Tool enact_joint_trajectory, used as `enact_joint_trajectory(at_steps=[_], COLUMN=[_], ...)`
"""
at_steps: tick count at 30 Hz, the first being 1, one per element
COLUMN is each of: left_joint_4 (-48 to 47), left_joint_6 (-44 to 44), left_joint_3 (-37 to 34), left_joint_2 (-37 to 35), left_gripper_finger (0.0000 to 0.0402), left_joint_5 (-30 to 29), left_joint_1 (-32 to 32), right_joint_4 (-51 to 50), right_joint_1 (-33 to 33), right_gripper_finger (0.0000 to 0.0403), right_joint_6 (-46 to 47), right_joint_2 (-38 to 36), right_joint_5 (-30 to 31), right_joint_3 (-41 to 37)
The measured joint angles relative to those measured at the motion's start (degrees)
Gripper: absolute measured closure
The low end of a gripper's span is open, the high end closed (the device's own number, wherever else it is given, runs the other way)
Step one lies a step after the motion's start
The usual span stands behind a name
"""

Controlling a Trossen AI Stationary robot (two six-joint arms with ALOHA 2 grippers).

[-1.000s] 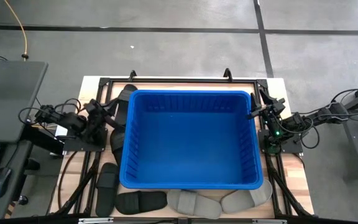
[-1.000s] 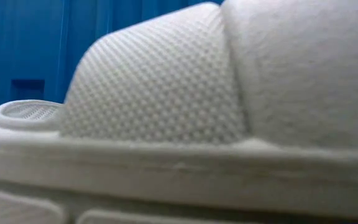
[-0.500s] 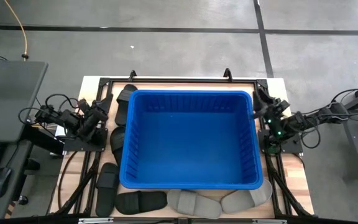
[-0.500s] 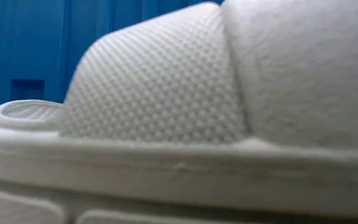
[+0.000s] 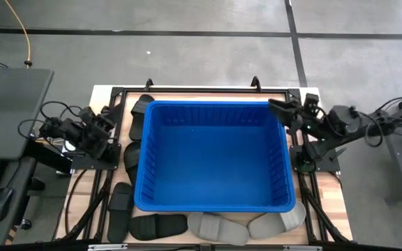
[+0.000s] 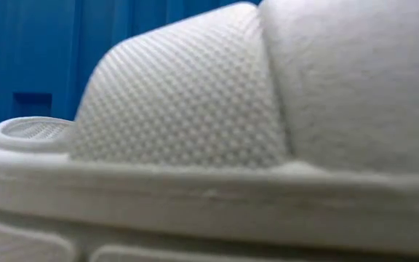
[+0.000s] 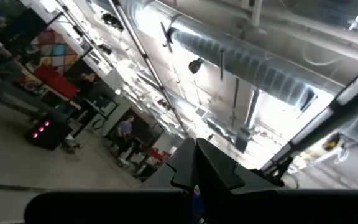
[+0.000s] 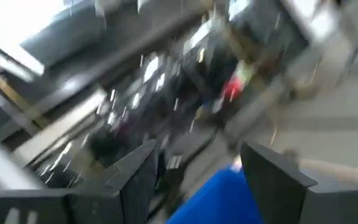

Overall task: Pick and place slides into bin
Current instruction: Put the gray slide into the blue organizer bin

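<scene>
The blue bin (image 5: 215,157) stands in the middle of the table with nothing in it. Black slides lie along its left side (image 5: 130,155) and at the near left (image 5: 158,224). Grey slides lie on the table at its near side (image 5: 218,227). One grey slide (image 6: 217,131) fills the low view, with the bin's wall (image 6: 28,58) behind it. My left gripper (image 5: 98,120) is shut and empty at the table's left edge, pointing up at the ceiling (image 7: 194,168). My right gripper (image 5: 276,107) is open and empty over the bin's far right corner (image 8: 197,174).
Black frame rails (image 5: 103,202) run along the table's left and right sides and far edge. A grey desk (image 5: 5,104) with a keyboard stands left of the table. Cables trail from the right arm (image 5: 382,118).
My left gripper has drawn back toward the table's left edge, away from the black slides. My right gripper has gone from the bin's right rim toward the far edge and now reaches over the bin's far right corner. The slides and the bin have kept still.
</scene>
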Motion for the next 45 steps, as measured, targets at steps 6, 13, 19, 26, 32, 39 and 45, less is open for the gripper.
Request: enact_joint_trajectory(at_steps=[6,13,19,26,32,39,45], left_joint_4=[-12.74,-18.38,-19.58,-20.84,-20.84,-20.82,-20.82], left_joint_6=[0.07,0.09,-0.52,-0.64,-0.74,-0.79,-2.01], left_joint_3=[7.56,10.5,10.5,10.5,10.5,10.5,10.5], left_joint_2=[1.93,5.18,5.84,5.83,5.83,5.83,5.81], left_gripper_finger=[0.0396,0.0396,0.0396,0.0396,0.0396,0.0396,0.0396], left_joint_5=[0.56,-1.13,-1.48,-1.73,0.78,0.89,5.12], left_joint_1=[0.0,0.0,0.0,-0.01,0.0,0.0,-0.01], right_joint_4=[-17.3,-13.37,-12.8,-14.21,-16.49,-16.4,-16.07], right_joint_1=[0.39,4.32,9.52,17.57,22.61,26.62,28.68], right_gripper_finger=[0.0182,0.0183,0.0182,0.0182,0.0182,0.0183,0.0183], right_joint_6=[19.53,25.04,35.32,40.66,49.13,61.82,73.74], right_joint_2=[9.13,21.61,29.16,35.89,40.71,47.65,56.3], right_joint_5=[-17.53,-31.45,-43.55,-47.3,-43.84,-41.39,-42.42], right_joint_3=[16.28,27.43,34.06,38.78,39.63,39.67,39.67])
